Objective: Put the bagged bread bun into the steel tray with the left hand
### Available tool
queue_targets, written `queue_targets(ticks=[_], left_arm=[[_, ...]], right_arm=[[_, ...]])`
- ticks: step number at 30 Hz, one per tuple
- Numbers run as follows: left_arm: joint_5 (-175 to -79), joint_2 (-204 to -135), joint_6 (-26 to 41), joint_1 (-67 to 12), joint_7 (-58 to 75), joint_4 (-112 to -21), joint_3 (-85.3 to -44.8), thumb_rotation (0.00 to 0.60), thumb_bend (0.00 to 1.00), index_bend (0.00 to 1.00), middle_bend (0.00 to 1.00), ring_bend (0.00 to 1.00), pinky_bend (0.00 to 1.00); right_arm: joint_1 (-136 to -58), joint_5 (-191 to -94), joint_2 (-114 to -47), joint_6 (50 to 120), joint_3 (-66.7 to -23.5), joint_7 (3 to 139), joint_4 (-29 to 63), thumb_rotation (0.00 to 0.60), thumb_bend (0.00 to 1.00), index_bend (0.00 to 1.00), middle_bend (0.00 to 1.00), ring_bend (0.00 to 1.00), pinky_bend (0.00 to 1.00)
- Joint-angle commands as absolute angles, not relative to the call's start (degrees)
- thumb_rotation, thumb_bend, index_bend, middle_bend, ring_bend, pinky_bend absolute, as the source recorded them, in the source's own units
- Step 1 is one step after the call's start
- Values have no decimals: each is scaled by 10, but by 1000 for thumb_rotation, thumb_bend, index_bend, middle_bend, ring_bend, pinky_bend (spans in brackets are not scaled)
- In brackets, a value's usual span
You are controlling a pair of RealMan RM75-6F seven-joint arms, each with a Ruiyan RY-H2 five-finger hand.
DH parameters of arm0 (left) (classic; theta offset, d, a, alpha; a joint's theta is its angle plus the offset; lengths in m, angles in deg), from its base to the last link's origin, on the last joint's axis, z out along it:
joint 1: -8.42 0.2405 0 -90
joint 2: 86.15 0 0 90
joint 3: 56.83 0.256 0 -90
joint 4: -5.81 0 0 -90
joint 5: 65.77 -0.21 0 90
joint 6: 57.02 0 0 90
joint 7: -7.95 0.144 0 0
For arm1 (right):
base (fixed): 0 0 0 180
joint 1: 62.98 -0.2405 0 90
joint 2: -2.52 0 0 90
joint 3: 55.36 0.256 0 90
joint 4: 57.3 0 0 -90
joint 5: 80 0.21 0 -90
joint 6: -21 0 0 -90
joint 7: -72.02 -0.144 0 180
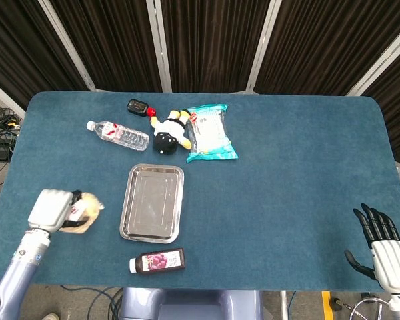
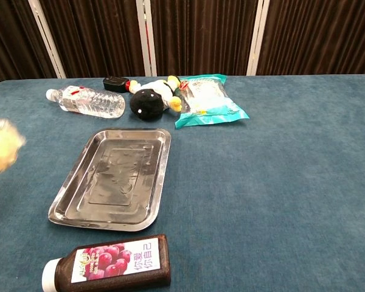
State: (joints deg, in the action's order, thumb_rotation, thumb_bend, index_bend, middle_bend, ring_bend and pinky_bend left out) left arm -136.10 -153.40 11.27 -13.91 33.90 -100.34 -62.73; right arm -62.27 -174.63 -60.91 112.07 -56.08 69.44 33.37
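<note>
Bun left of tray

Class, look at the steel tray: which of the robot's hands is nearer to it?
Left. The left hand, holding the bagged bread bun, is just left of the steel tray; the right hand rests far off at the table's near right corner.

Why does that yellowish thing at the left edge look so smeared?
In the chest view the bagged bun is motion-blurred; the steel tray and juice bottle there stay sharp. In the head view the left hand grips it, only slightly soft.
</note>
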Motion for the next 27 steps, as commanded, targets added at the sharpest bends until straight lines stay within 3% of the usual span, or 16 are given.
queue_targets(ticks=[1, 7, 11, 14, 17, 22, 27], left_arm=[[-1383, -1542, 121, -162, 336, -1030, -650, 600, 318, 629, 662, 594, 673], [-1352, -1614, 93, -204, 404, -1022, -655, 600, 277, 514, 536, 481, 584], [-1322, -1652, 83, -224, 451, -1013, -650, 600, 188, 274, 205, 200, 342], [-1309, -1664, 90, -228, 472, -1015, -648, 600, 145, 80, 19, 39, 185], [-1308, -1663, 101, -225, 473, -1021, -645, 600, 135, 35, 0, 0, 131], [-1325, -1628, 129, -199, 434, -1035, -630, 600, 135, 27, 0, 0, 131], [-1395, -1569, 189, -138, 342, -1030, -592, 600, 117, 10, 0, 0, 122]], right_arm=[[-623, -1746, -609, 1121, -561, 694, 334, 600, 303, 0, 0, 0, 75], [-623, -1745, -606, 1122, -560, 685, 333, 600, 303, 0, 0, 0, 76], [-622, -1744, -604, 1125, -559, 679, 332, 600, 304, 0, 0, 0, 76], [-622, -1743, -603, 1124, -559, 675, 331, 600, 303, 0, 0, 0, 76], [-622, -1743, -602, 1124, -559, 673, 331, 600, 303, 0, 0, 0, 75], [-620, -1744, -602, 1126, -560, 675, 331, 600, 303, 0, 0, 0, 75], [-621, -1745, -603, 1123, -561, 683, 334, 600, 303, 0, 0, 0, 76]])
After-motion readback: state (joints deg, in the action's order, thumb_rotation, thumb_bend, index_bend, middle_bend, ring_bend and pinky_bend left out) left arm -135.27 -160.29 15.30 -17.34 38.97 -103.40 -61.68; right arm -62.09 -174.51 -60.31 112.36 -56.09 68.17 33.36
